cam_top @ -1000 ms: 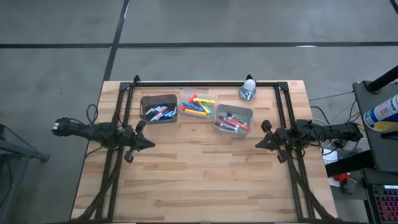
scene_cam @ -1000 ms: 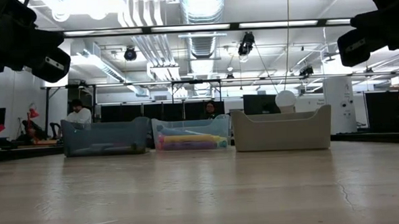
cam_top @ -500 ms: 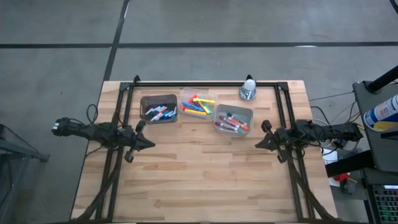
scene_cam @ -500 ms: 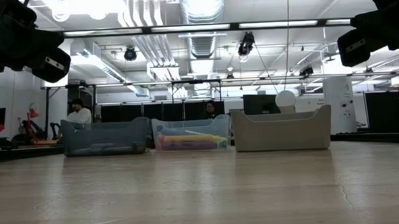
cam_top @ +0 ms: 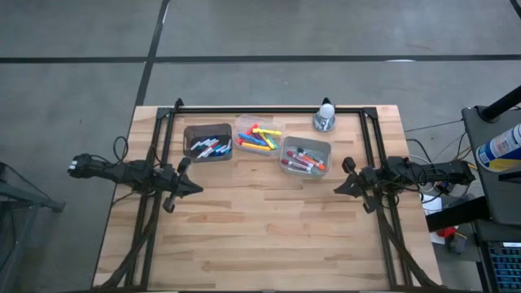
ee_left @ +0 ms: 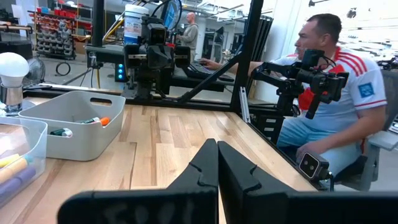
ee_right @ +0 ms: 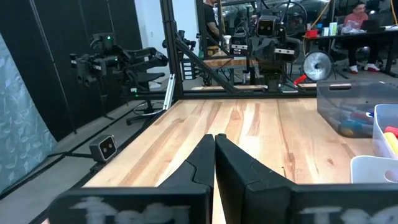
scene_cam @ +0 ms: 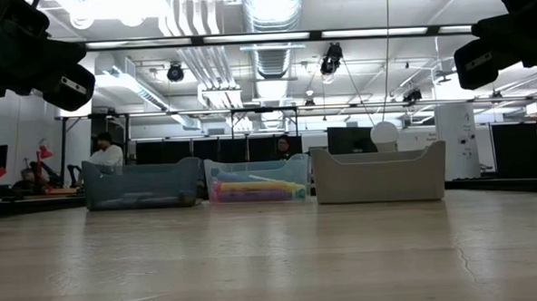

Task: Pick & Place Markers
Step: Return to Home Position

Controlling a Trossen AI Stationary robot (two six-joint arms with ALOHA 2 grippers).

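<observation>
The markers lie in three small bins in a row at the table's far middle: white-bodied ones in a dark bin [cam_top: 207, 142], neon yellow, pink and blue ones in a clear bin [cam_top: 258, 136], red and orange-capped ones in a grey bin [cam_top: 306, 156]. My left gripper [cam_top: 199, 188] hovers shut at the table's left side, nearer than the dark bin, pointing level toward the table's right. My right gripper [cam_top: 337, 188] hovers shut at the right side, nearer than the grey bin, pointing toward the left. Both hold nothing.
A white bulb on a metal base [cam_top: 326, 115] stands at the far right. A black frame [cam_top: 269, 108] runs along the far edge and down both sides. Bare wood [cam_top: 269, 228] fills the near half. A seated person [ee_left: 336, 93] shows beyond the table's near edge.
</observation>
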